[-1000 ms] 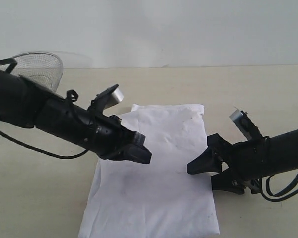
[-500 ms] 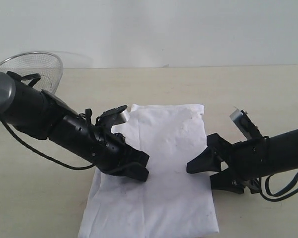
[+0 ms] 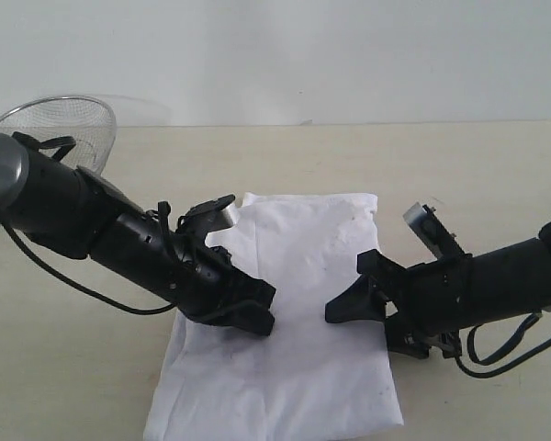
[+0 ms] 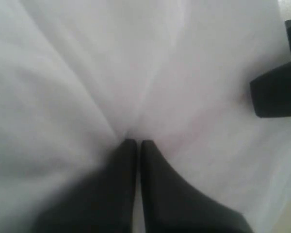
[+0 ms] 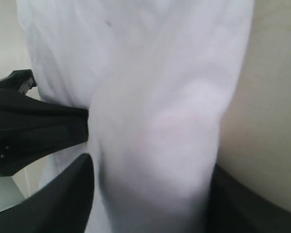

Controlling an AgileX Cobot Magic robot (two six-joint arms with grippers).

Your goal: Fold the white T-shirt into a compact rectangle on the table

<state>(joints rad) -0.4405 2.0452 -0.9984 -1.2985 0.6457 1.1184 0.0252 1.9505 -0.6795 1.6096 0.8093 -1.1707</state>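
Observation:
The white T-shirt (image 3: 294, 303) lies on the table (image 3: 459, 175) as a long folded panel, plain side up; no lettering shows. My left gripper (image 3: 257, 312) is shut, its tips resting on the cloth near the shirt's middle; in the left wrist view the closed gripper (image 4: 134, 141) meets creases in the white T-shirt (image 4: 87, 73). My right gripper (image 3: 367, 326) is open at the shirt's right edge. In the right wrist view the right gripper (image 5: 150, 174) straddles a raised fold of the white T-shirt (image 5: 155, 97), one finger on each side.
A wire mesh bowl (image 3: 64, 124) stands at the table's back left, behind the left arm. A black cable (image 3: 505, 354) loops under the right arm. A pale wall rises behind the table. The left arm (image 5: 34, 126) shows in the right wrist view.
The left gripper came down onto the shirt and has since stayed still. The right gripper has slid left, further over the shirt's right edge.

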